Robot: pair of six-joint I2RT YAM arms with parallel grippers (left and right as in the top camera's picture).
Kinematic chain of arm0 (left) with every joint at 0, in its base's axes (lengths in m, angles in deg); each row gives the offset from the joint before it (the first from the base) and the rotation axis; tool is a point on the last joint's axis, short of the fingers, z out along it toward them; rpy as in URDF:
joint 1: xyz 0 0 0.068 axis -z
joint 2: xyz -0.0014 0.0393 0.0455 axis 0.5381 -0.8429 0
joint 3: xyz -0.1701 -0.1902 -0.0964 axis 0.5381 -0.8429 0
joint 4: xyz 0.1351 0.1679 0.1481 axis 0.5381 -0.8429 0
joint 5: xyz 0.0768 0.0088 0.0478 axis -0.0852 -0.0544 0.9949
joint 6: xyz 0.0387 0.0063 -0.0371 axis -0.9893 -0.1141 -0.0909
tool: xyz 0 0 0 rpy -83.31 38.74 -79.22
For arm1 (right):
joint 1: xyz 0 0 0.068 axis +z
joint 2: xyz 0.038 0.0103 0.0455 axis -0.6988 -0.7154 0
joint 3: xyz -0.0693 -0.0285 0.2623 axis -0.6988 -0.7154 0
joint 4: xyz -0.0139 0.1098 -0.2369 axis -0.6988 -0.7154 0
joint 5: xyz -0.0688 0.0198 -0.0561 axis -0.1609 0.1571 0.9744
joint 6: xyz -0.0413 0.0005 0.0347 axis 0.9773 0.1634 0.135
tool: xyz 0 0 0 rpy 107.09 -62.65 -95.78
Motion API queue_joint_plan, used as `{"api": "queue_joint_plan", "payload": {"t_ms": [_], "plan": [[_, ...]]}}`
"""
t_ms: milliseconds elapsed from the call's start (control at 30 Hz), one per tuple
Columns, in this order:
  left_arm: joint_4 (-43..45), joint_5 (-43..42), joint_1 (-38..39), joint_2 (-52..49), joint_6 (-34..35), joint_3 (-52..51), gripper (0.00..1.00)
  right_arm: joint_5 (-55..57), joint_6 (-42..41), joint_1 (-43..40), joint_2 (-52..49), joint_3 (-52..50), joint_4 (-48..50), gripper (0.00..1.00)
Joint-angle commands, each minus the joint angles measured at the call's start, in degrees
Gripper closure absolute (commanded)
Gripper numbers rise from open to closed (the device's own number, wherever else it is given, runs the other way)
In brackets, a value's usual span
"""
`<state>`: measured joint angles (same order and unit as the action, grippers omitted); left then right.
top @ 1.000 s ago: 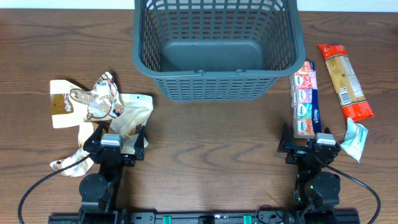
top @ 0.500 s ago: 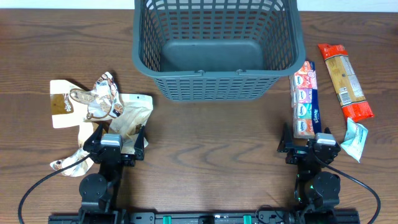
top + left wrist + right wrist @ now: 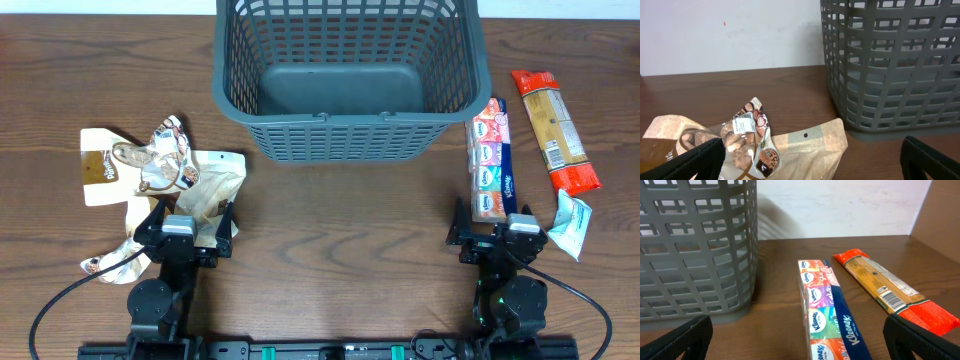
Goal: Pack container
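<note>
The dark grey lattice basket (image 3: 350,75) stands at the back middle of the table, with nothing in it; it also shows in the left wrist view (image 3: 890,65) and the right wrist view (image 3: 695,250). My left gripper (image 3: 183,222) is open at the front left, its fingers either side of the tan snack bags (image 3: 160,175), which show at the lower left of the left wrist view (image 3: 790,155). My right gripper (image 3: 497,222) is open at the front right, just before a Kleenex tissue pack (image 3: 493,160), seen close in the right wrist view (image 3: 827,315).
A long red-and-tan pasta packet (image 3: 553,130) lies right of the tissue pack, also in the right wrist view (image 3: 890,292). A small pale blue-green sachet (image 3: 570,225) lies beside the right gripper. Bare wooden table (image 3: 340,240) spans between the arms.
</note>
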<state>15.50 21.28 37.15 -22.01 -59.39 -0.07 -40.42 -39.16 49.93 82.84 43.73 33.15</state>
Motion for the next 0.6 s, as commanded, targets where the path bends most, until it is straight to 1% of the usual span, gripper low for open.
{"api": "queue_joint_plan", "payload": {"t_ms": [0,233,333,367,433,567], "plan": [[-2.3,-2.5,-0.2,0.4,0.5,-0.5,0.01,0.4,-0.6,0.0,0.4,-0.3,0.1,0.01],[-1.8,-2.3,-0.2,0.4,0.5,-0.5,0.02,-0.8,-1.4,0.0,0.0,-0.3,0.0,0.01],[-2.5,-2.3,-0.2,0.3,0.5,-0.5,0.01,-2.6,-6.8,0.0,-0.2,1.1,1.4,0.01],[-2.5,-2.3,-0.2,0.3,0.5,-0.5,0.01,-3.1,-7.0,0.0,-0.4,2.4,2.0,0.01],[-2.5,-2.3,-0.2,0.3,0.5,-0.5,0.01,-1.4,-6.3,-0.2,-1.2,5.4,2.1,0.01],[-2.5,-2.3,-0.2,0.3,0.5,-0.5,0.01,-0.6,0.0,-1.9,-6.7,13.9,0.1,0.01]]}}
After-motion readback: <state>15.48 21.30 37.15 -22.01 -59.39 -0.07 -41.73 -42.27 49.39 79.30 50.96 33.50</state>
